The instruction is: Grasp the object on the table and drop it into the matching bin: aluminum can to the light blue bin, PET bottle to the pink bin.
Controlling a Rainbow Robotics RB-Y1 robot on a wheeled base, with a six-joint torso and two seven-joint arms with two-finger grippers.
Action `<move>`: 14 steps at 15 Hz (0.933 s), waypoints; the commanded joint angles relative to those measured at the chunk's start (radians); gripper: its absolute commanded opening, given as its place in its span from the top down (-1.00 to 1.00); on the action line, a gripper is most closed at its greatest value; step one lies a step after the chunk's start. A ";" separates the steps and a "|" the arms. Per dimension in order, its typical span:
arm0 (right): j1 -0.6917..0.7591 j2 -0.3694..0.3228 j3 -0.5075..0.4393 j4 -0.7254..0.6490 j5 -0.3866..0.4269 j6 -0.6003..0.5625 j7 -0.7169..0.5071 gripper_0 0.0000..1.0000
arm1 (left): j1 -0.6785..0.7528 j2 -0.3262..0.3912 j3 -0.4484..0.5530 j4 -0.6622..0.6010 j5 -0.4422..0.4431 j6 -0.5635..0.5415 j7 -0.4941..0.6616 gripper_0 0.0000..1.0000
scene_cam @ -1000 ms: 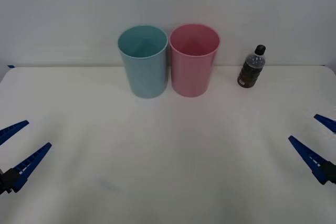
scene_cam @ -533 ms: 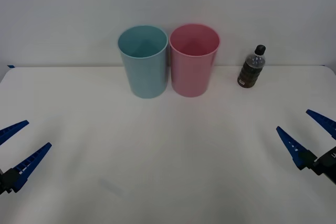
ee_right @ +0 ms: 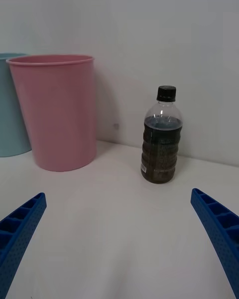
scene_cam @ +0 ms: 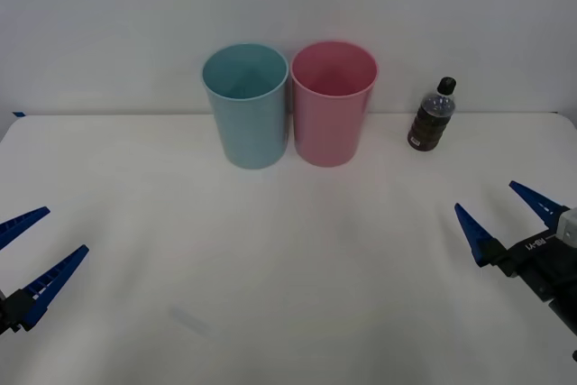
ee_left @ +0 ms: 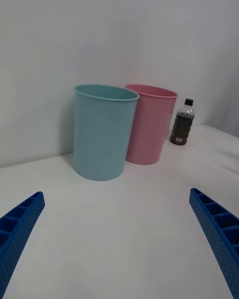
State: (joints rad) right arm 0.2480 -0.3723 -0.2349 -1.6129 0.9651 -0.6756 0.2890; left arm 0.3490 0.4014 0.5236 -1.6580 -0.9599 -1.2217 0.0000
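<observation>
Right gripper: hovered over the table at its right edge, blue fingers spread wide, nothing between them.
PET bottle: stood upright at the table's far edge, ahead of the right jaws and well apart from them, black cap on.
Pink bin: just beside the bottle, toward the left jaws.
Light blue bin: against the pink one, on its far side from the bottle.
Left gripper: parked at the near left edge, fingers parted and empty.

R gripper open, low right — L gripper open.
</observation>
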 commanded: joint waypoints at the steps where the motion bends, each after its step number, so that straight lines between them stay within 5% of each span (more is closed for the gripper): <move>1: -0.081 0.035 -0.001 0.084 0.046 0.018 0.012 -1.00 | 0.000 0.000 0.000 0.000 0.000 0.000 0.000 -1.00; 14: -0.475 0.079 -0.017 0.525 0.121 0.091 0.081 -1.00 | 0.000 0.000 0.000 0.000 0.000 0.000 0.000 -1.00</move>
State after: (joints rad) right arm -0.2044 -0.2921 -0.2494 -1.1121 1.0847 -0.5901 0.3647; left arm 0.3491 0.4014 0.5236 -1.6580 -0.9599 -1.2217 0.0000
